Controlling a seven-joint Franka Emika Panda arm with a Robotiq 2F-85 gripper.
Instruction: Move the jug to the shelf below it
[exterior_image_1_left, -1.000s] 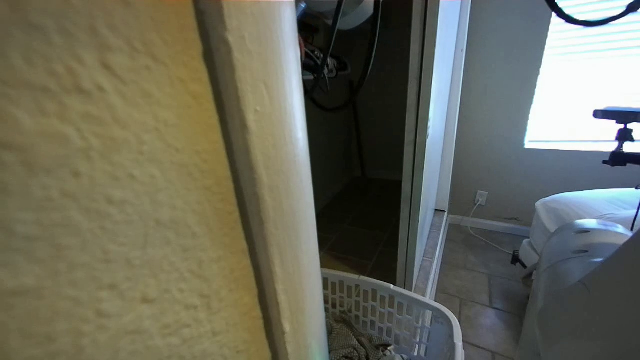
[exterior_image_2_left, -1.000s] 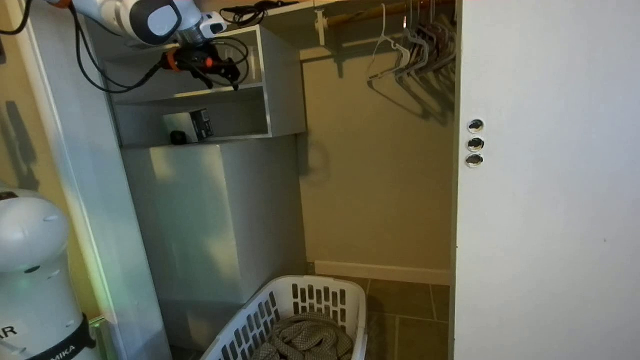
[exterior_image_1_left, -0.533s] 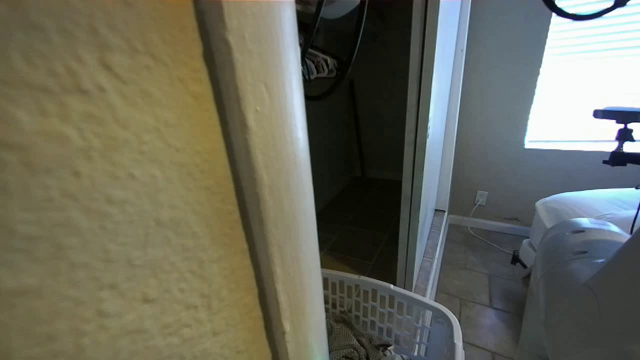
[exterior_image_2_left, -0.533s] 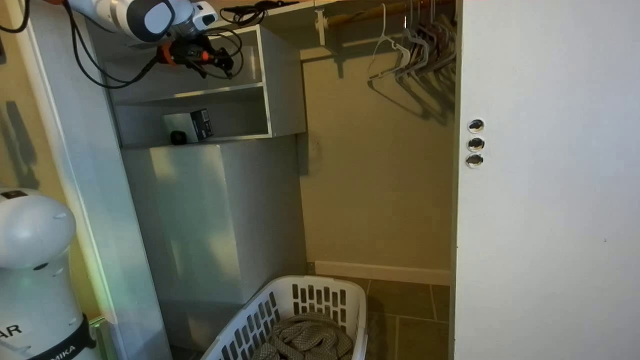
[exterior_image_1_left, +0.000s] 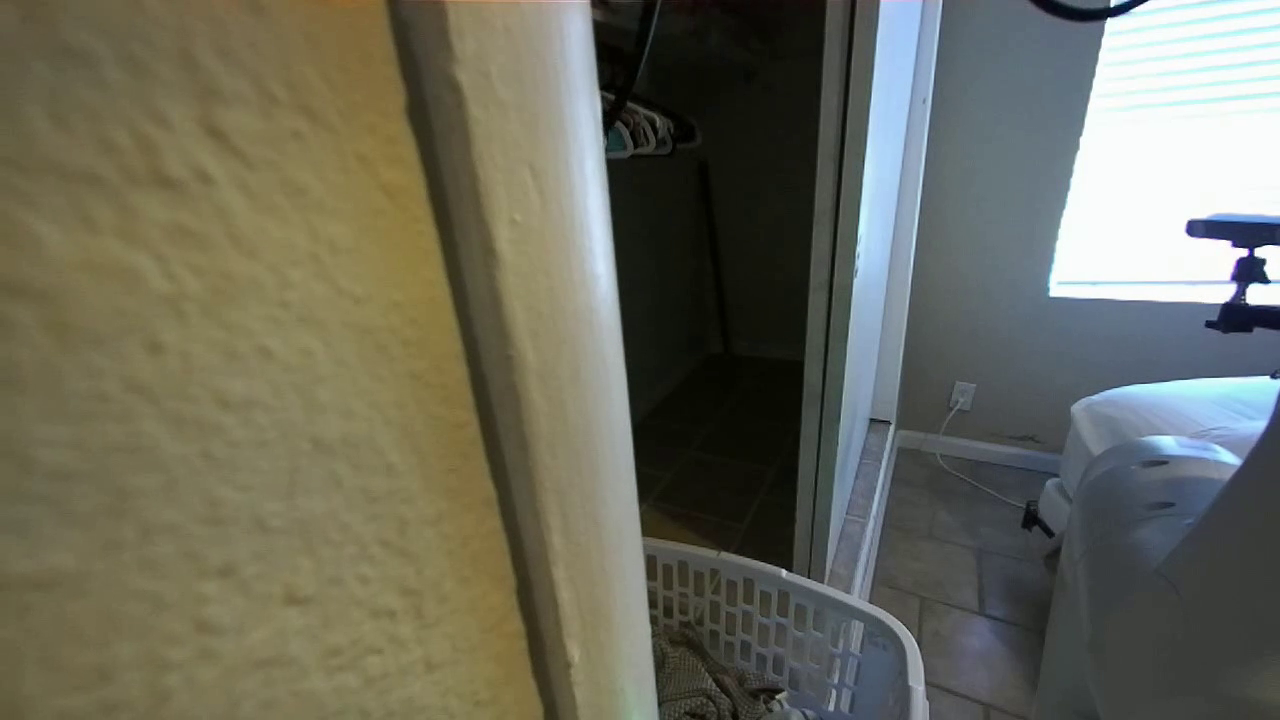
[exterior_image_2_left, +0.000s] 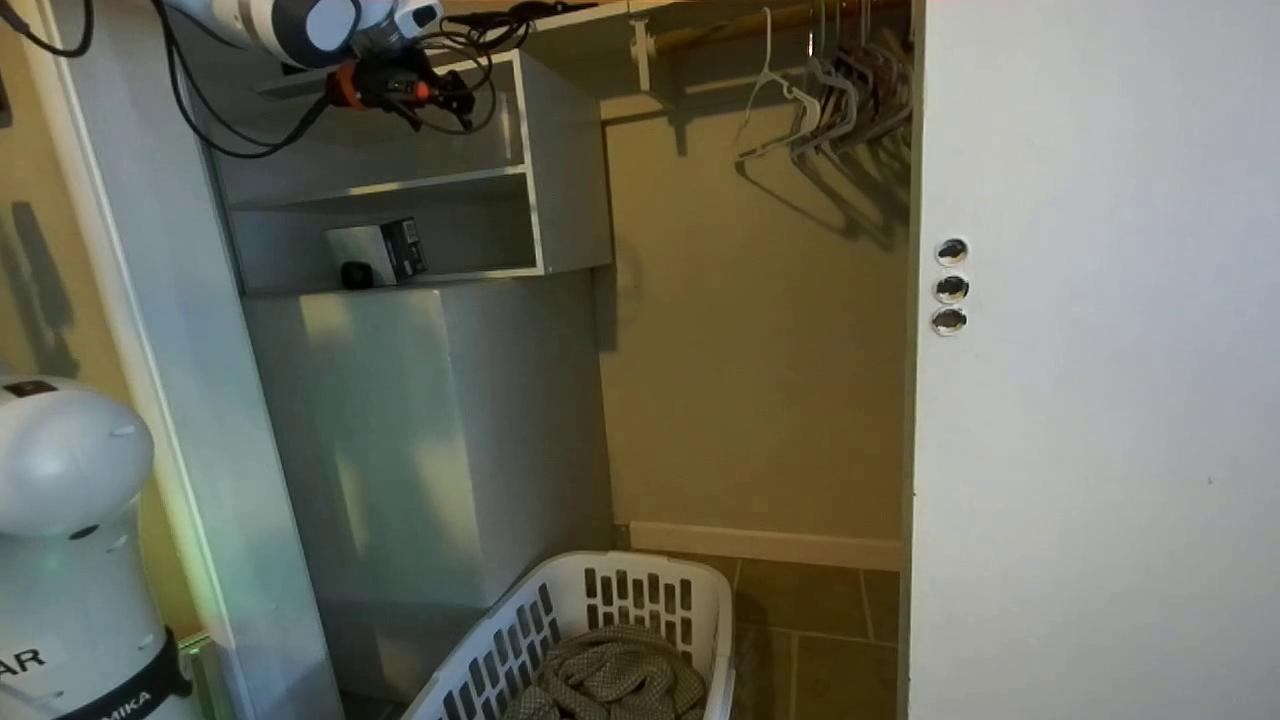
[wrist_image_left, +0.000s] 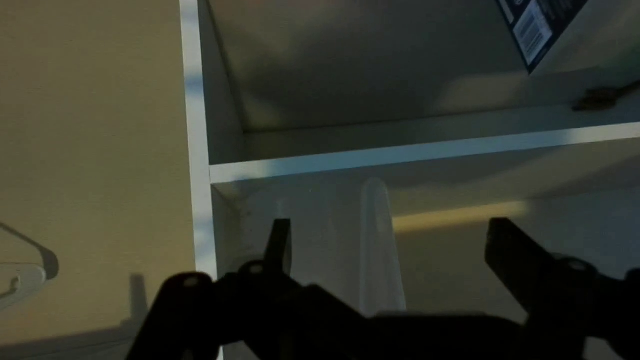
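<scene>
Jug (wrist_image_left: 332, 230) beyond the fingers (wrist_image_left: 520, 265), likely handle (wrist_image_left: 382, 250) lined up in the gap; fingers wide apart. I'd go straight in, close softly on handle, lift slightly before backing out

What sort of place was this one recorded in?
Probably a home closet, perhaps off a bedroom: hangers on a rod, a laundry basket holding cloth, and what looks like a bed outside.
</scene>
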